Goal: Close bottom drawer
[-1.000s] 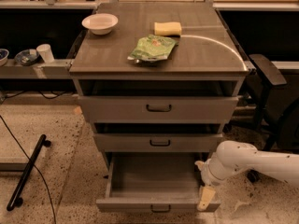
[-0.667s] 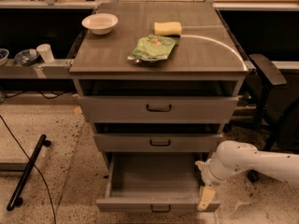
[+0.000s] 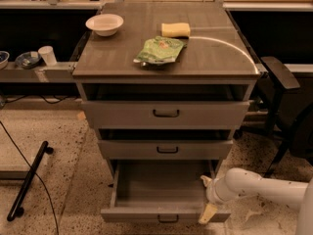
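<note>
The bottom drawer (image 3: 161, 213) of the grey cabinet is pulled far out, showing its plain empty grey box and a small dark loop handle (image 3: 167, 220) on its low front. My gripper (image 3: 207, 198) reaches in from the right on a white arm (image 3: 259, 187). It sits at the drawer's right front corner, with one pale finger (image 3: 208, 212) hanging against the right end of the front panel and the other (image 3: 205, 181) near the drawer's right side wall. It holds nothing that I can see.
The middle drawer (image 3: 166, 149) and top drawer (image 3: 165, 113) stand slightly open above. On the cabinet top lie a white bowl (image 3: 104, 23), a green bag (image 3: 160, 50) and a yellow sponge (image 3: 175, 30). A black chair (image 3: 286, 106) stands right; a black bar (image 3: 28, 179) lies on the floor left.
</note>
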Controlling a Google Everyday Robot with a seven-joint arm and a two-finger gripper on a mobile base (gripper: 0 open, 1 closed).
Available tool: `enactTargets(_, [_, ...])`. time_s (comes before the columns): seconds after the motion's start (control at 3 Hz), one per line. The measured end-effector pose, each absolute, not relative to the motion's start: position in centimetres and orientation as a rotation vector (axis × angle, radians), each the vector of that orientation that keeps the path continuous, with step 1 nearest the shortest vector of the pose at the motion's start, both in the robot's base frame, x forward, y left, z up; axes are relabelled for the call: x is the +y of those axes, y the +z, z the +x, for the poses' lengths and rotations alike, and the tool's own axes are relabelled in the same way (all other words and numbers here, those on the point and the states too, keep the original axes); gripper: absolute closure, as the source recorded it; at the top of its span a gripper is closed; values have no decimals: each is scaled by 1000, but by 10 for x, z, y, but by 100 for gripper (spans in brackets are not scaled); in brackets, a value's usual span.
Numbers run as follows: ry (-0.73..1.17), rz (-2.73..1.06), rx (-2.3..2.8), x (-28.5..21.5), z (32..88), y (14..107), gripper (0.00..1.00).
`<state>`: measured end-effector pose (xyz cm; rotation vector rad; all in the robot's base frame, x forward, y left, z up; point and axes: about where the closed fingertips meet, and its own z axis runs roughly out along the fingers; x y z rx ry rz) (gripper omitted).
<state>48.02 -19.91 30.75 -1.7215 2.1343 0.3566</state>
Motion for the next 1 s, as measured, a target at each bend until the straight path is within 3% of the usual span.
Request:
enactTargets(0.33, [338,-1707,2035,-196,485,268,14])
enactTargets(1.0, [367,-1721,1898,-197,484,249,59])
